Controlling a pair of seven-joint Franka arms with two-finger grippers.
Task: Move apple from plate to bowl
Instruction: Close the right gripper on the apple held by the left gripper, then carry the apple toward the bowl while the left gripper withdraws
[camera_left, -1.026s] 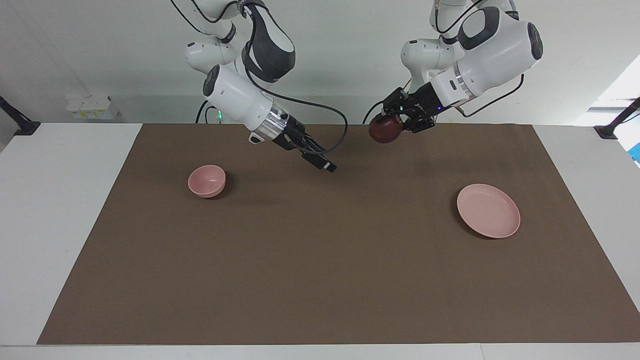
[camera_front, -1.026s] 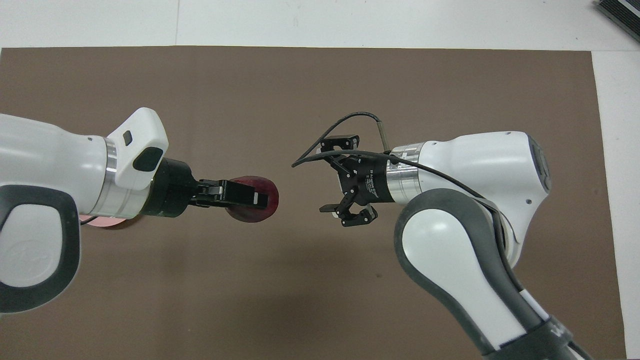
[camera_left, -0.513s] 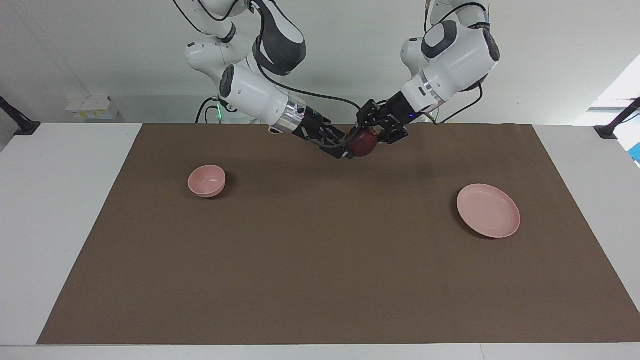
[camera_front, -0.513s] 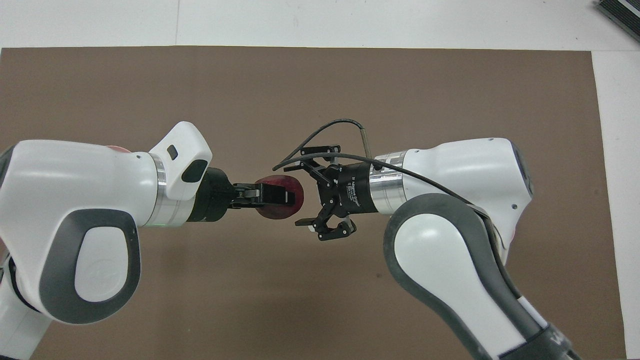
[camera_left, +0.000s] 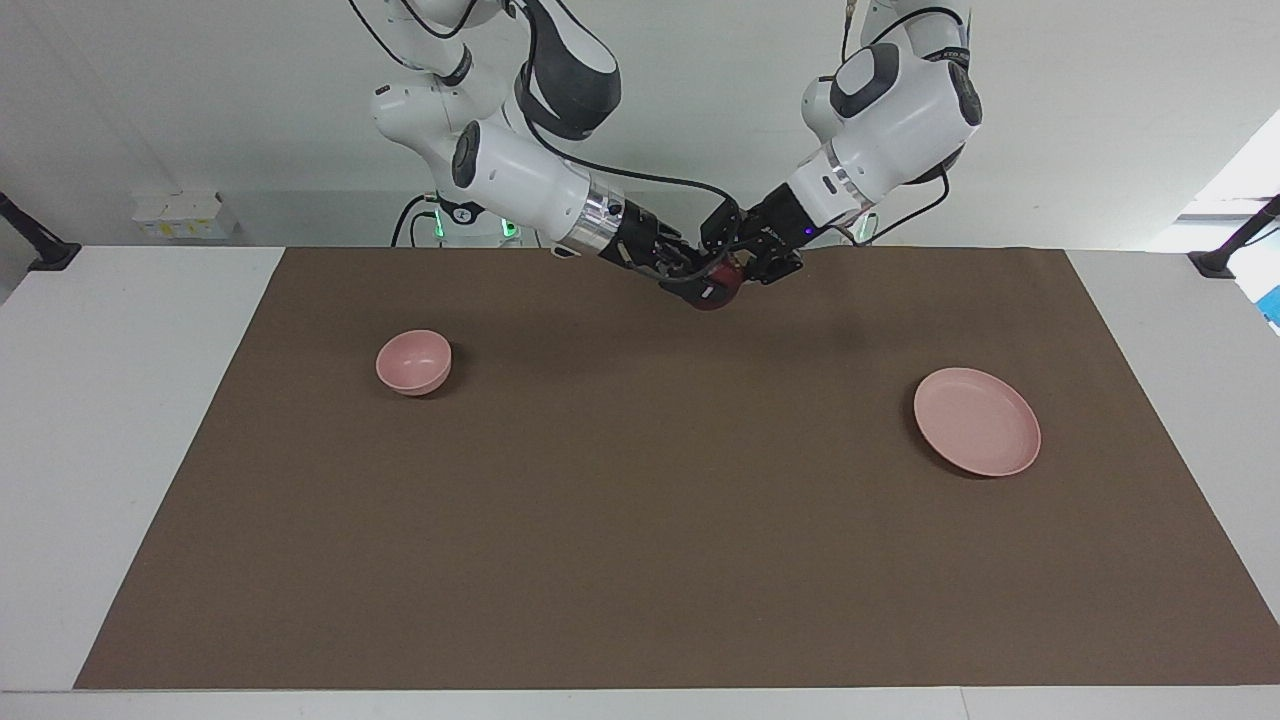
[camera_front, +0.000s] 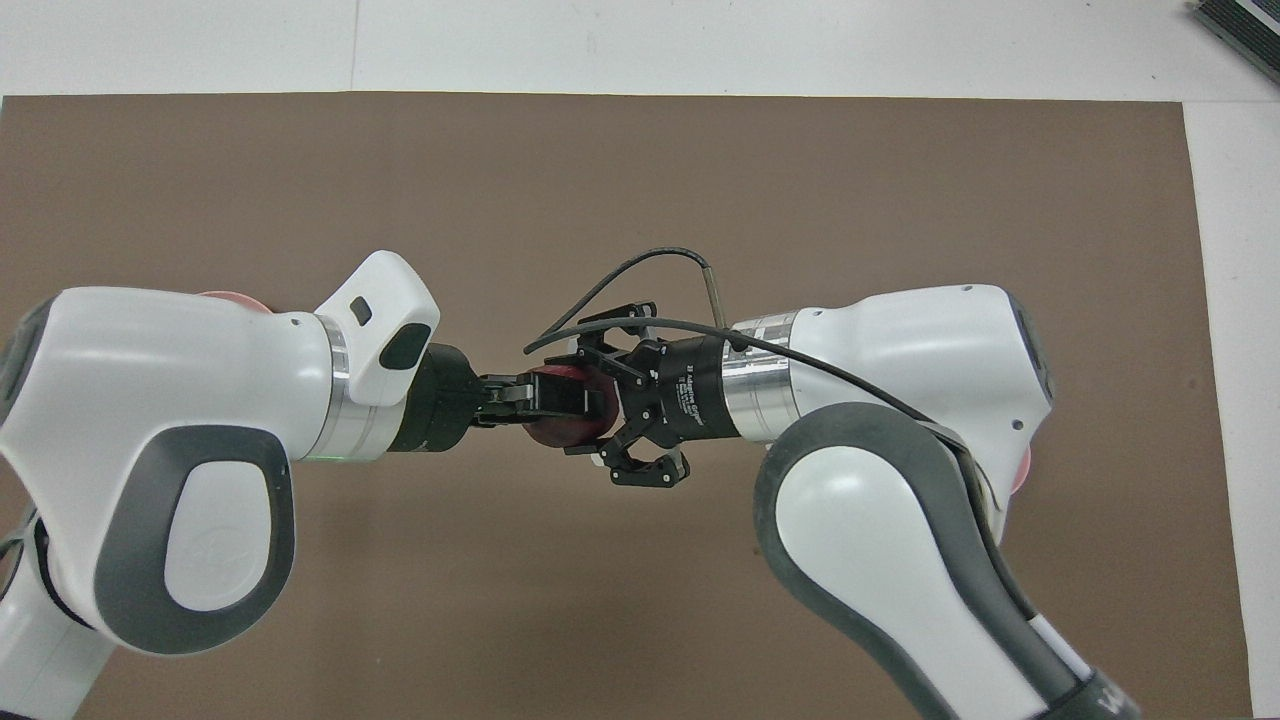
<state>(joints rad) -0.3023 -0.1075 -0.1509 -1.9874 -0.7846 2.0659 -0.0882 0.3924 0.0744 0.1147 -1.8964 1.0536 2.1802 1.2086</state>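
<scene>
Up over the middle of the brown mat, nearer the robots' edge than anything else, the apple (camera_left: 716, 288) hangs in mid-air, dark red and mostly hidden by black fingers. It's caught between 2 arms meeting nose to nose! The left claw (camera_front: 545, 397) pinches the apple from the plate's end, its fingers lying flat across the top of the fruit in the overhead view. The right claw (camera_front: 600, 405) comes at it from the bowl's end, its fingers spread and wrapped loosely around the apple, one above and one below as the overhead camera sees it. Whether those pads actually touch the skin I can't make out, but they don't look clamped.

So this reads to me as a handover, right at the exchange. Everything turns on one line: the apple sits directly between the 2 claws, both pointing at each other along the length of the surface, and the right arm is the one on the bowl's end. My guess is the right claw must squeeze first, then the left lets go. If the left releases early, the fruit drops onto the mat and rolls.

Down on the surface, the bowl (camera_left: 413, 361) sits empty toward the right arm's end, well apart from the action. The plate (camera_left: 976, 421) lies bare toward the left arm's end, a little farther from the robots than the bowl.
</scene>
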